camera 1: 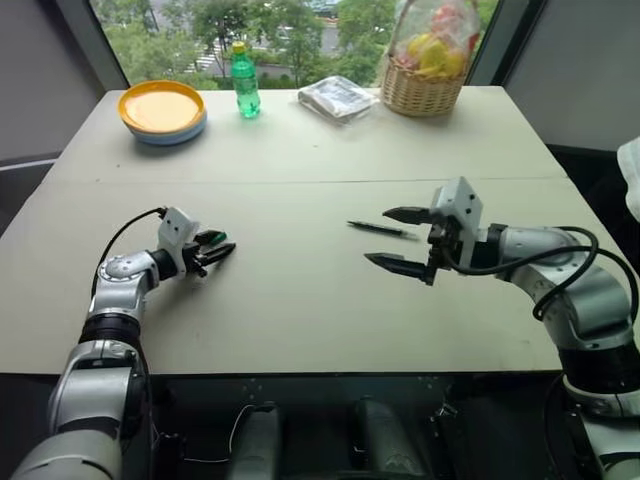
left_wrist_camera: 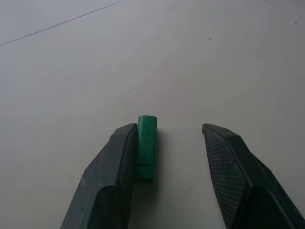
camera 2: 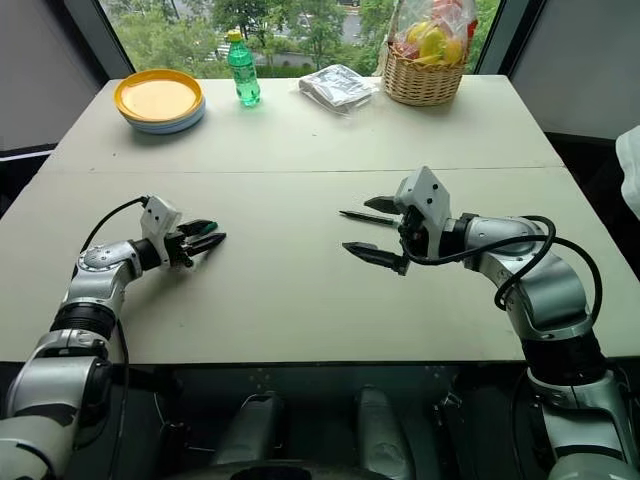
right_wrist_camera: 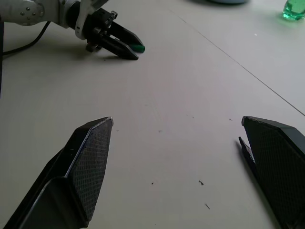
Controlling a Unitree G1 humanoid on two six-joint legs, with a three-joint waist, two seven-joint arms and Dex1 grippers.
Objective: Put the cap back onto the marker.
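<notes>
A wide pale table [camera 1: 300, 300] carried everything in the scene. The left pincer [camera 1: 216, 247] lay low over the table's left side, its two black fingers [left_wrist_camera: 109, 176] pointing toward the middle. The small green cap [left_wrist_camera: 147, 145] sat between those fingers, lying against the inner face of one of them, with a clear gap between it and the other finger. The fingers stood part-way closed around the cap, and whether they truly gripped it could not be told.

The right pincer [camera 1: 400, 240] hovered above the table's right side, facing the left one, and it was released, its fingers [right_wrist_camera: 86, 162] spread wide with nothing between them. The thin dark marker [camera 1: 382, 229] lay flat on the table just beyond the right pincer, close by its farther fingertip and pointing roughly across toward the left pincer. The marker and the cap were well apart, with bare table between the two pincers.

Far beyond both pincers, along the table's back edge by a window, stood a stack of plates [camera 1: 162, 110] with a yellow one on top, a green drink bottle [camera 1: 245, 82] with a yellow lid, a clear plastic packet [camera 1: 337, 98], and a wicker basket [camera 1: 424, 92] holding wrapped fruit.
</notes>
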